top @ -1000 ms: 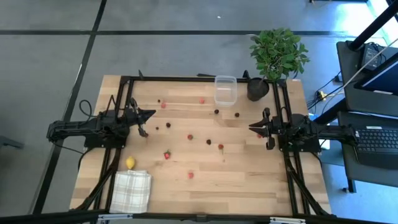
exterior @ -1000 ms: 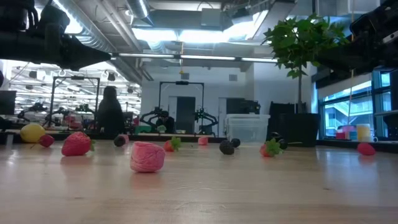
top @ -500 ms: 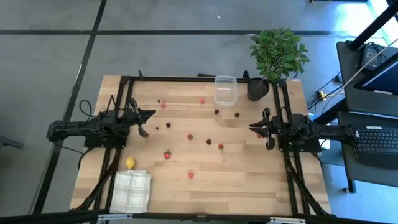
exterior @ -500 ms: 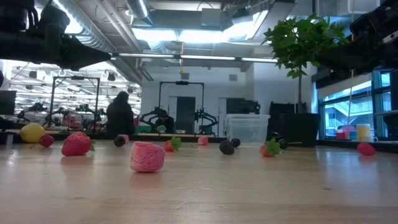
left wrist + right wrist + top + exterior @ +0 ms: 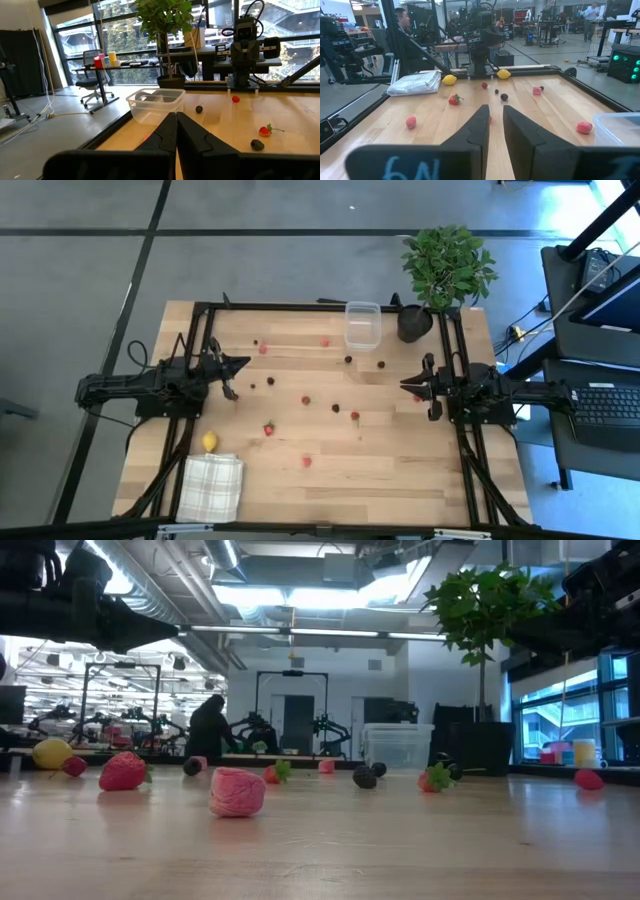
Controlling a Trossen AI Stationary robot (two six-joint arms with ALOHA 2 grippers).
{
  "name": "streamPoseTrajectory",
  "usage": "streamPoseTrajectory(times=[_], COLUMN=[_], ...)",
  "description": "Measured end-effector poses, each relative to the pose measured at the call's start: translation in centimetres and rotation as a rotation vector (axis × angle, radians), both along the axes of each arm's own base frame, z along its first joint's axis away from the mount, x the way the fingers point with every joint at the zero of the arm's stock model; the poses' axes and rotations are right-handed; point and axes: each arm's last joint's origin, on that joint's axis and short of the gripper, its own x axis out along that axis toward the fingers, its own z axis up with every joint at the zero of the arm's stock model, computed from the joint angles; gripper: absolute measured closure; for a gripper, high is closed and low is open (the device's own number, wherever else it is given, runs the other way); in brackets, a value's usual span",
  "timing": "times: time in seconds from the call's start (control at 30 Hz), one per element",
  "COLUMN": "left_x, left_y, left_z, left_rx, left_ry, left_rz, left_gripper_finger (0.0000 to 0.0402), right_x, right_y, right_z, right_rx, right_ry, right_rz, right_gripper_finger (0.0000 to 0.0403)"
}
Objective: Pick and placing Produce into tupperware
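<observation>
A: How will the produce handle for the two arms?

B: The small red strawberry-like pieces (image 5: 268, 428) look light and rounded, so one would probably roll if nudged; a pinch across the widest part of the body seems safest. The small yellow lemon (image 5: 209, 442) looks firmer and smoother, likely slippery, and sits just beside the white checked cloth (image 5: 211, 486) at the near left corner of the pale wooden surface (image 5: 400, 470).

A: And the container?

B: The clear rectangular plastic tupperware (image 5: 362, 325) stands at the far edge, right of centre, next to the black pot with the green leafy plant (image 5: 415, 321). It appears empty and probably slides easily.

A: How many pieces?

B: From above, one lemon, roughly six red pieces and about five dark berry-like pieces (image 5: 336, 407), all scattered over the middle of the surface; some are too small to count with certainty.

A: The grippers?

B: The left gripper (image 5: 231, 377) hovers at the left side, its fingers (image 5: 166, 131) pressed together, holding nothing. The right gripper (image 5: 417, 390) hovers at the right side, its fingers (image 5: 479, 126) slightly spread and empty.
</observation>
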Motion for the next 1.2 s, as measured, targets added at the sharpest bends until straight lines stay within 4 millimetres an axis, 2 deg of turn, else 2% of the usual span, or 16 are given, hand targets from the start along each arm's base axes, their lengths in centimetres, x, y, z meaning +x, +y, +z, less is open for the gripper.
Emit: streamPoseTrajectory(times=[0.83,0.97,1.2], left_x=[0.0,0.0,0.0], left_y=[0.0,0.0,0.0], left_z=[0.03,0.03,0.03], left_rx=[0.0,0.0,-0.002], left_ry=[-0.004,-0.004,-0.005], left_rz=[0.0,0.001,0.0], left_gripper_finger=[0.0401,0.0401,0.0401], right_x=[0.0,0.0,0.0], right_y=[0.0,0.0,0.0], right_z=[-0.02,-0.02,-0.01], right_rx=[0.084,0.105,0.145], right_ry=[-0.001,-0.002,-0.003], right_rz=[0.002,0.002,0.003], right_gripper_finger=[0.034,0.0313,0.023])
